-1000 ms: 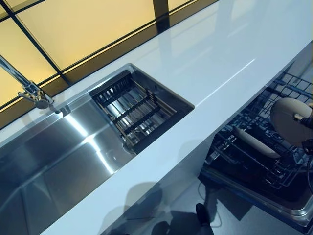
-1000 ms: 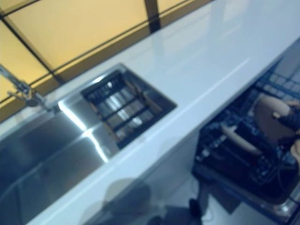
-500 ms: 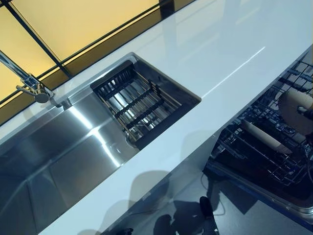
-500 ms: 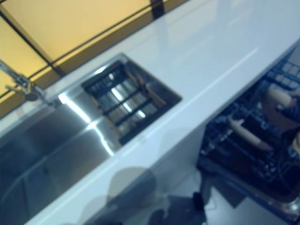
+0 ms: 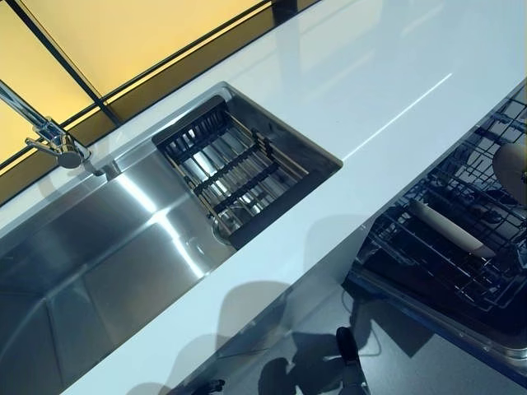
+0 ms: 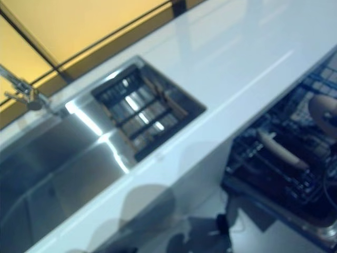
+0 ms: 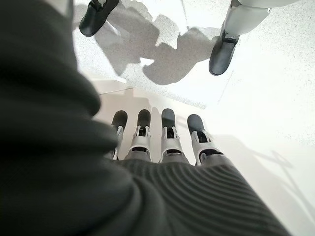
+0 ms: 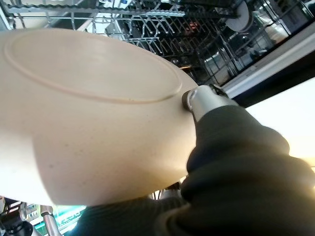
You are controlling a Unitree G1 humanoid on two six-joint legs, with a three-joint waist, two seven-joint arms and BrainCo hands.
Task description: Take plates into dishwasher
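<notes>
Above the open dishwasher rack (image 5: 461, 247), the right hand (image 8: 199, 101) pinched a cream plate (image 8: 88, 108) by its rim, a stiff, smooth, breakable piece best gripped at the edge, while the left hand (image 7: 162, 132) hung empty, fingers straight.

Bright warm yellow glow from backlit panels (image 5: 123, 33) behind glossy white countertop (image 5: 395, 74). Streaky glare on stainless steel sink basin (image 5: 123, 255). Dark soft shadows on grey floor (image 5: 412, 362). Right eye view blurred, left sharp. Cream plate (image 8: 83, 113) close, soft-focus.
</notes>
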